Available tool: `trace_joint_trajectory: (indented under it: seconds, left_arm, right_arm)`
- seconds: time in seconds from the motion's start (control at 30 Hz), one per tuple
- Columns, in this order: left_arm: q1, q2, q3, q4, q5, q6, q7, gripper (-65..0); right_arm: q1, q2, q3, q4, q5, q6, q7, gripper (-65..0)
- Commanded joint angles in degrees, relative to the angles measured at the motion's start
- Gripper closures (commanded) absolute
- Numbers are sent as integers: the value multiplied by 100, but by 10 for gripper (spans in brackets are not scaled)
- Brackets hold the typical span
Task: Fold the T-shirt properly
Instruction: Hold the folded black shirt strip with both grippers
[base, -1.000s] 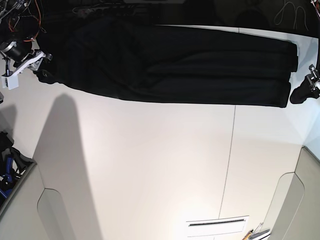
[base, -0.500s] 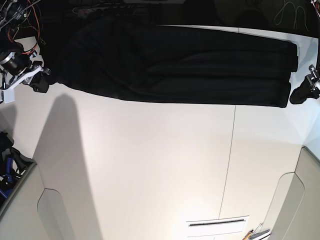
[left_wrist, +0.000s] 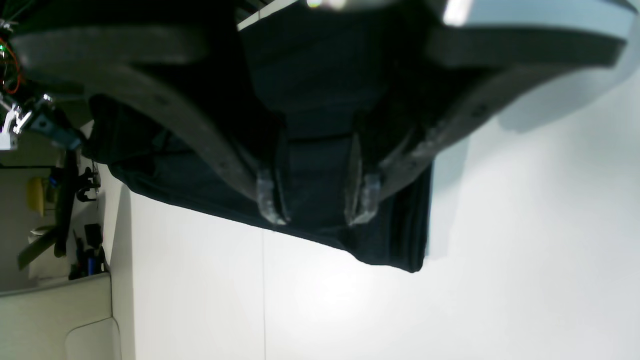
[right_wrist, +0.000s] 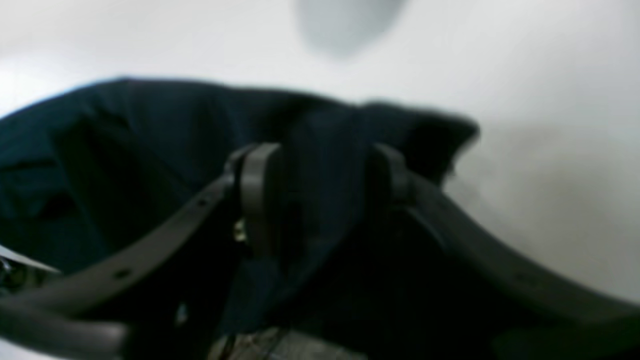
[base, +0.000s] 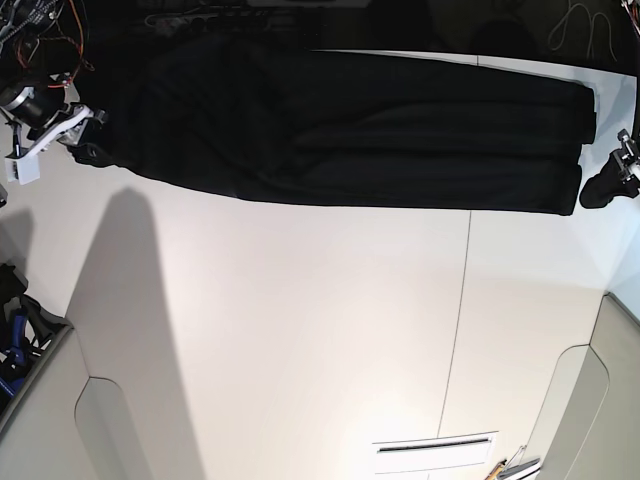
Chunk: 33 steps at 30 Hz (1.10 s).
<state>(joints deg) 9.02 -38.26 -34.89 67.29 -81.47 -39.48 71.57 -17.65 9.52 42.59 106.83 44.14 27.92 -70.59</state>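
The black T-shirt (base: 380, 130) lies as a long folded band across the far side of the white table (base: 300, 330); no print shows. My right gripper (base: 82, 145) is at the shirt's left end. In the blurred right wrist view the gripper (right_wrist: 325, 185) has its fingers apart over the black fabric (right_wrist: 150, 130), holding nothing. My left gripper (base: 600, 190) is just off the shirt's right end. In the left wrist view this gripper (left_wrist: 316, 207) has its fingers apart over the flat shirt (left_wrist: 310, 65) near its edge, holding nothing.
A seam (base: 465, 300) runs down the table right of centre. Wires and electronics (base: 60, 30) sit at the top left. Dark and blue clutter (base: 15, 330) is at the left edge. A white slotted panel (base: 435, 455) is near the bottom.
My right gripper dipped down and left half a second ago, then came back up to the shirt's left end. The left arm and the rest of the shirt have not moved.
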Motion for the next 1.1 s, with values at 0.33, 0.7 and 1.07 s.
trace_joint_trajectory:
  seconds: [0.33, 0.7, 1.07]
  left_arm:
    - [-39, -157, -48, 92, -142, -52, -61, -220]
    - [-42, -160, -48, 92, -146, -52, -63, -220]
    - [-42, -160, -48, 92, -149, -52, -63, -220]
  right_arm:
    - [-214, -96, 57, 131, -216, 11, 492, -271]
    - [-186, -146, 57, -7, -330, 11, 717, -271]
    - [229, -146, 50, -446, -275, 11, 767, -190]
